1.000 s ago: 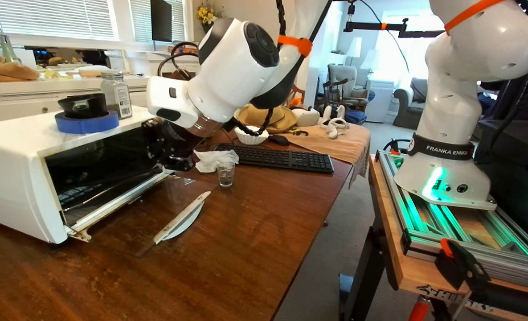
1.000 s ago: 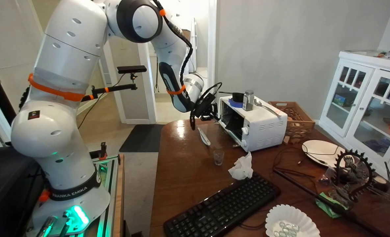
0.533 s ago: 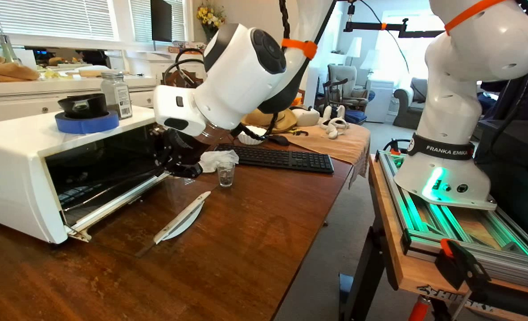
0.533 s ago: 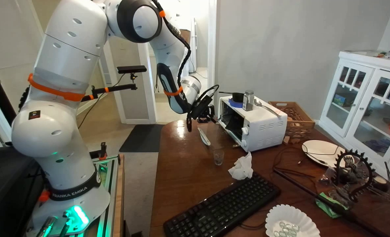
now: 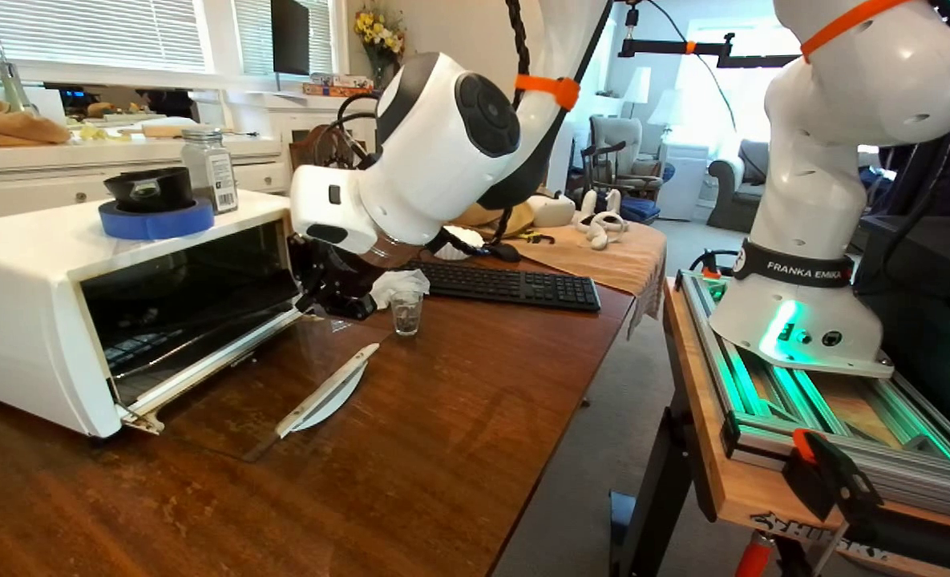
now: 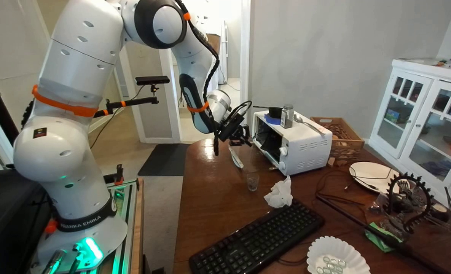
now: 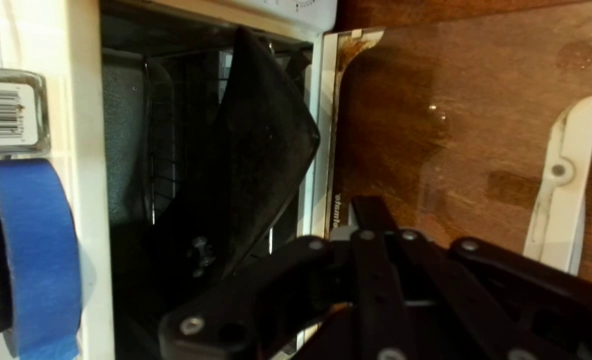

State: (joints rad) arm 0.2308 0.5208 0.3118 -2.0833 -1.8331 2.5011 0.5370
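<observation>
The gripper (image 7: 373,210) hung aslant at the front of the oven (image 6: 309,150), its tips over the hinge edge of the door (image 7: 455,125) in the wrist view; whether they touched anything could not be told. Its 2 fingers looked pressed together, with nothing seen between them. The door lay let down, its glass pane over the table (image 5: 442,449) and its handle (image 7: 563,170) outermost, so the oven's mouth faced the gripper open. Inside leaned a dark thing (image 7: 271,130), 1 corner at the sill; the gloom hid what it was, but it blocked much of the rack (image 5: 134,346).

On the oven, a pan (image 5: 150,191) sat on a roll of tape (image 5: 156,224), perhaps to steady it, with a jar (image 5: 210,172) just beside and a spoon (image 6: 309,125) farther along. A tumbler (image 5: 407,314) stood near the door, a likely obstacle. Beyond lay a tissue (image 6: 279,193) and the keyboard (image 6: 259,236); a crate (image 6: 335,131) stood behind the oven.
</observation>
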